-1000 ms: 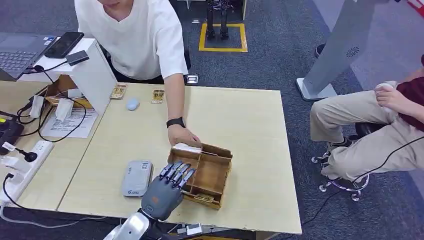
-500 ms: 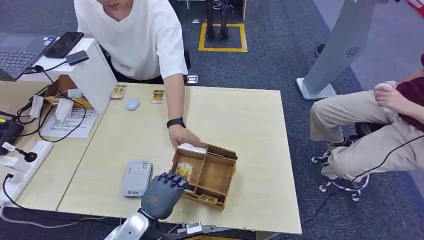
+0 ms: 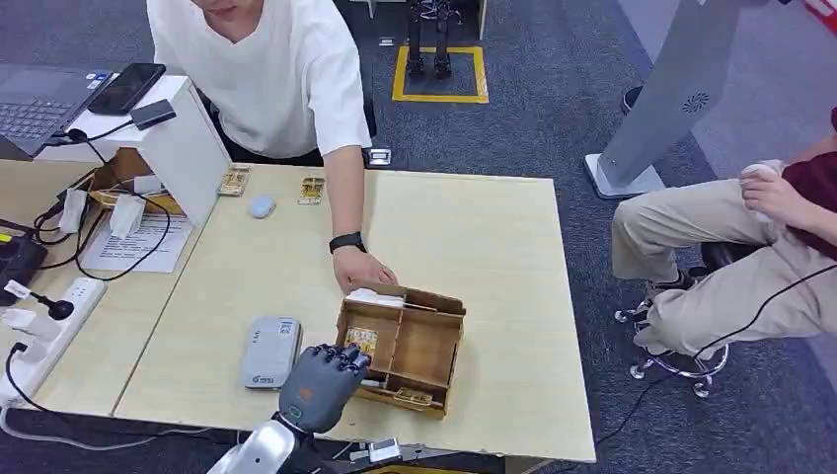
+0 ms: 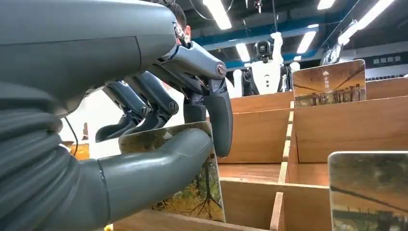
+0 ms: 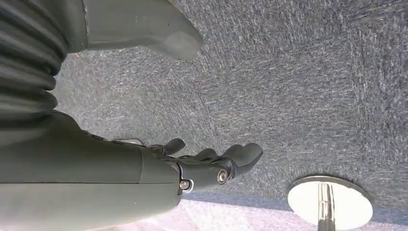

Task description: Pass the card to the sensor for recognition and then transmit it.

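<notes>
A wooden divided box lies near the table's front edge, with cards standing in its compartments. My left hand reaches over its near-left corner. It pinches a card printed with autumn trees between thumb and fingers, and the card stands inside the near-left compartment. A grey card sensor lies flat just left of the box. A person in a white shirt holds the box's far-left corner with one hand. My right hand hangs over the carpet, fingers apart and holding nothing.
Two more cards stand in other compartments. A mouse and small card holders lie at the far edge. Cables, papers and a power strip crowd the left. A seated person is at the right.
My left hand's fingers went from stretched out over the box to curled around a card. The person shifted the box slightly to the right.
</notes>
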`<action>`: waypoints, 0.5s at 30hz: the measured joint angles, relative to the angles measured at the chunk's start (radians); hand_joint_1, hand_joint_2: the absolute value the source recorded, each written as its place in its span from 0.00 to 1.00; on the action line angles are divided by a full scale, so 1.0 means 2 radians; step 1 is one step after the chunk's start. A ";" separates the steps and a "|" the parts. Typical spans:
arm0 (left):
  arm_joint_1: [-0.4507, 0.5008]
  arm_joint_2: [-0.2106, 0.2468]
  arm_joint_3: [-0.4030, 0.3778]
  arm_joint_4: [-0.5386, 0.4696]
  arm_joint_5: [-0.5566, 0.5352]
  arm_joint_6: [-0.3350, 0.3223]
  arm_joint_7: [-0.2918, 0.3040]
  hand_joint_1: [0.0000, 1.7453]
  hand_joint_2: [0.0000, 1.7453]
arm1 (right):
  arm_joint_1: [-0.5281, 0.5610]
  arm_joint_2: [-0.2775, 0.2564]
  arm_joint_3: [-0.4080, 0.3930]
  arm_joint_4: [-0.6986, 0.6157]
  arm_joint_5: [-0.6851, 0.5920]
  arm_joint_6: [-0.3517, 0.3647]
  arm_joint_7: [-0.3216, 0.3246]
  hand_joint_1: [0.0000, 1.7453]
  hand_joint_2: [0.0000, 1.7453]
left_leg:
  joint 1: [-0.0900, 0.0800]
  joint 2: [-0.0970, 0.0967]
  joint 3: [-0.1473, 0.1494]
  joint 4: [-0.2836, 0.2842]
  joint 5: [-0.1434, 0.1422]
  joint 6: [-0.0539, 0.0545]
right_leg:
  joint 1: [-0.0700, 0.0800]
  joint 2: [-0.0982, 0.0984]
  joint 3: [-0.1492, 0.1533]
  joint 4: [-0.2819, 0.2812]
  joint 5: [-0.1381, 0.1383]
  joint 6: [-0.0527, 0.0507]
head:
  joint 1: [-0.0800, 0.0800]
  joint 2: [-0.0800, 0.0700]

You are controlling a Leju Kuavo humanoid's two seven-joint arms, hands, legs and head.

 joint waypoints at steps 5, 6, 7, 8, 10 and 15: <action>0.001 -0.001 0.000 0.000 0.005 0.012 -0.007 1.00 1.00 | 0.000 0.001 0.004 0.000 -0.001 0.000 0.000 0.00 1.00 | 0.000 0.000 0.000 0.000 0.000 0.000 | 0.000 0.000 0.000 0.000 0.000 0.000 | 0.000 0.000; 0.001 -0.001 0.000 0.000 0.006 0.015 -0.007 1.00 1.00 | 0.000 0.001 0.004 0.000 -0.001 0.000 0.000 0.00 1.00 | 0.000 0.000 0.000 0.000 0.000 0.000 | 0.000 0.000 0.000 0.000 0.000 0.000 | 0.000 0.000; 0.001 -0.001 0.000 0.000 0.007 0.018 -0.007 1.00 1.00 | 0.000 0.001 0.005 0.000 -0.001 0.000 0.000 0.00 1.00 | 0.000 0.000 0.000 0.000 0.000 0.000 | 0.000 0.000 0.000 0.000 0.000 0.000 | 0.000 0.000; 0.001 -0.001 0.000 0.000 0.009 0.020 -0.008 1.00 1.00 | -0.001 0.001 0.005 0.000 -0.002 0.000 0.000 0.00 1.00 | 0.000 0.000 0.000 0.000 0.000 0.000 | 0.000 0.000 0.000 0.000 0.000 0.000 | 0.000 0.000; 0.003 -0.001 0.000 0.000 0.012 0.027 -0.010 1.00 1.00 | -0.001 0.002 0.006 0.000 -0.003 0.000 -0.001 0.00 1.00 | 0.000 0.000 0.000 0.000 0.000 0.000 | 0.000 0.000 0.000 0.000 0.000 0.000 | 0.000 0.000; 0.006 -0.002 0.000 0.000 0.023 0.044 -0.015 1.00 1.00 | -0.001 0.003 0.008 0.000 -0.005 0.000 -0.005 0.00 1.00 | 0.000 0.000 0.000 0.000 0.000 0.000 | 0.000 0.000 0.000 0.000 0.000 0.000 | 0.000 0.000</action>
